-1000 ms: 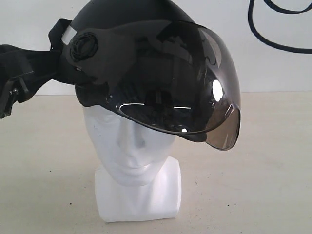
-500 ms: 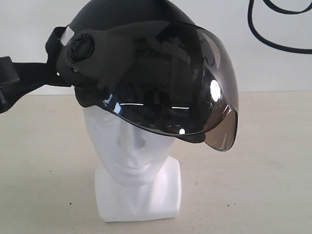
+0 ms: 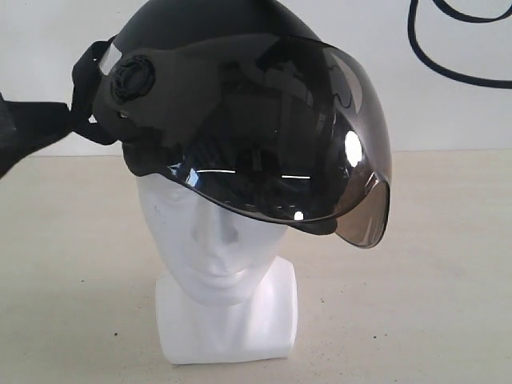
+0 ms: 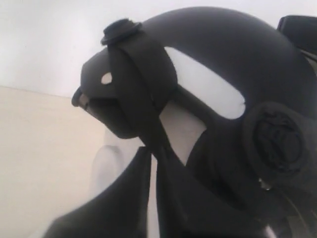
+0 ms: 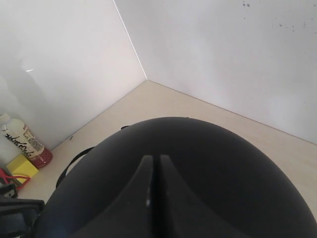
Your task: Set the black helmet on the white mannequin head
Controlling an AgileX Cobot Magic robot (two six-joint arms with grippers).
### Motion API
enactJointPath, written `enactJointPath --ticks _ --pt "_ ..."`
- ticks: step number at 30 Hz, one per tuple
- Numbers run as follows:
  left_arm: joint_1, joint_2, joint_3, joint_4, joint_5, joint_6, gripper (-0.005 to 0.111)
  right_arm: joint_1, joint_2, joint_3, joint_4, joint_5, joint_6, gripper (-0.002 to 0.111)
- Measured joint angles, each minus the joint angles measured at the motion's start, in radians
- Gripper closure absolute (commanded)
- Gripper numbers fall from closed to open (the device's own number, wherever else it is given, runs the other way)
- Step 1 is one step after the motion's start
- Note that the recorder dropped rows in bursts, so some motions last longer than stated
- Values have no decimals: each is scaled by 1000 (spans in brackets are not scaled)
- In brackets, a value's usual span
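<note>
1. Your matte black round open-face helmet (image 3: 232,88) was on the glossy white bald mannequin head (image 3: 214,248). It sat straight ahead of the left jaws (image 4: 152,159) and just beyond the tips of the right jaws (image 5: 152,164). The head stood on the pale bench (image 3: 424,280).
2. The helmet sat canted. Its smoky tinted curved visor (image 3: 312,136) drooped lowest on the side away from the left jaws, and the moulded face below the brow was uncovered.
3. Your left jaws were clenched, their tips meeting with only a sliver between them. The black webbing strap (image 4: 146,69) ran from the helmet's side right down to those tips. I could not tell whether it was pinched there or merely passed in front.
4. Your right jaws were pressed together too, grasping nothing that showed. Their tips were close over the crown, but I could not tell whether they touched it.
5. I judged that the placing was essentially done and that the step in hand was settling the helmet square.
6. The next move would call for a small, slow levelling nudge towards the left jaws. Keep the pull on the strap gentle so the head's blocky base does not tip, then back both arms clear.
</note>
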Motion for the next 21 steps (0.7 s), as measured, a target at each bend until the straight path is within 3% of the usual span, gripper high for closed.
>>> enactJointPath --ticks 6,13,21 --pt "0 -89 -78 31 206 44 96 0 0 -5 -18 0 0 108" --pt "0 -87 -89 -36 217 52 48 0 0 -5 -22 4 0 108" --pt "0 25 -89 -163 158 52 45 0 0 -7 -29 6 0 108"
